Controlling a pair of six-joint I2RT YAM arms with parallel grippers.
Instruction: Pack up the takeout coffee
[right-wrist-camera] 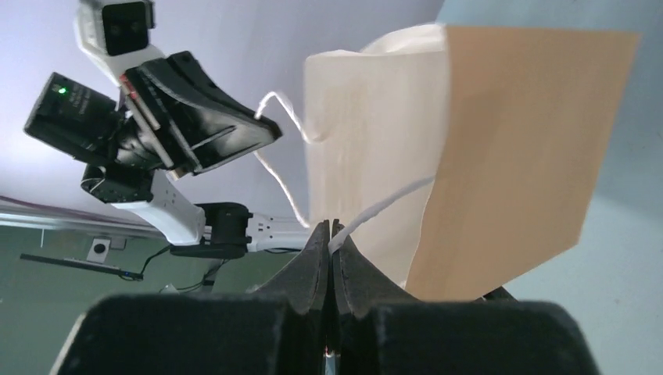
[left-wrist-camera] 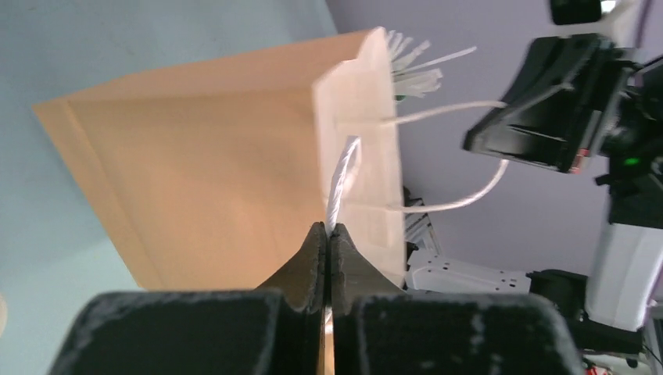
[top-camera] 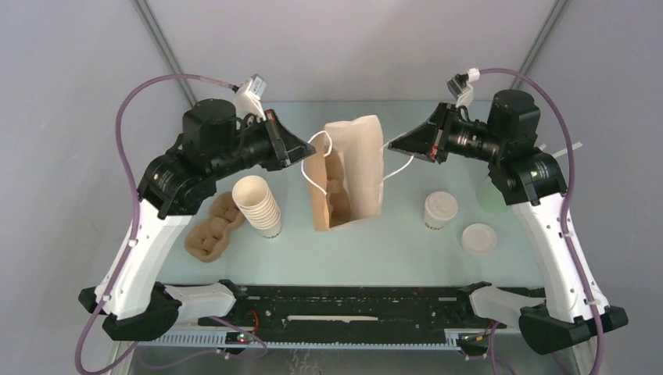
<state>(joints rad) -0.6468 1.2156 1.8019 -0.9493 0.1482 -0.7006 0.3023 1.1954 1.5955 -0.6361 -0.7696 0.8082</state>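
Note:
The takeout coffee [top-camera: 440, 209], a small cream cup with a white lid, stands on the table right of the brown paper bag [top-camera: 349, 176]. The bag hangs open over the table's middle, with a tan pulp carrier piece [top-camera: 338, 194] inside. My left gripper [top-camera: 311, 148] is shut on the bag's left white string handle [top-camera: 315, 168]; the left wrist view shows the string [left-wrist-camera: 342, 176] pinched between the shut fingertips [left-wrist-camera: 328, 230]. My right gripper [top-camera: 391, 144] is shut on the right string handle [top-camera: 400, 168], also seen pinched in the right wrist view [right-wrist-camera: 331, 228]. Both hold the bag [right-wrist-camera: 516, 156] mouth spread.
A tilted stack of nested cream cups [top-camera: 258, 205] stands left of the bag. A brown pulp cup carrier [top-camera: 213, 226] lies further left. A loose white lid disc [top-camera: 478, 238] lies at the front right, near the coffee.

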